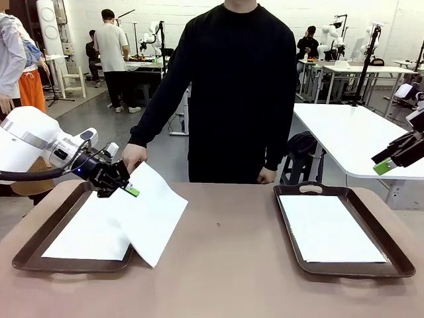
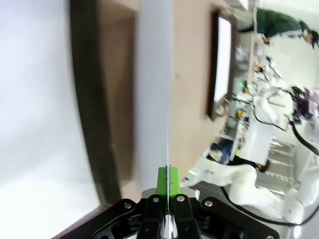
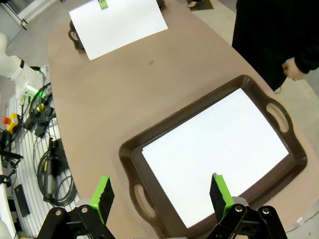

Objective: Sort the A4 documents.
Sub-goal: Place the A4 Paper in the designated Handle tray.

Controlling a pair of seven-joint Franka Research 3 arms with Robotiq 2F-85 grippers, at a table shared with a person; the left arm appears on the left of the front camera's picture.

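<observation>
Item: A4 documents, plain white, three seen. One sheet (image 1: 151,213) was pinched at its upper edge by the left gripper (image 1: 130,190), jaws closed tight on it; the sheet sloped down over the right rim of the left tray (image 1: 40,246), its lower corner resting on the brown table (image 1: 232,265). In the left wrist view this sheet (image 2: 154,89) ran edge-on between the green pads (image 2: 162,181). The person's hand (image 1: 133,156) was at the sheet's top corner, just beside the gripper.

A second sheet (image 1: 89,235) lay flat in the left tray, partly under the held one. A third sheet (image 1: 329,228) lay flat in the right tray (image 1: 391,255), filling most of its floor.

Right gripper (image 1: 387,164): raised near the table's right edge, well apart from the trays, jaws spread wide, nothing between them. Its wrist view showed the right tray (image 3: 149,144) and its sheet (image 3: 214,149) below.

Obstructions: none between the trays. Legible writing: none.
</observation>
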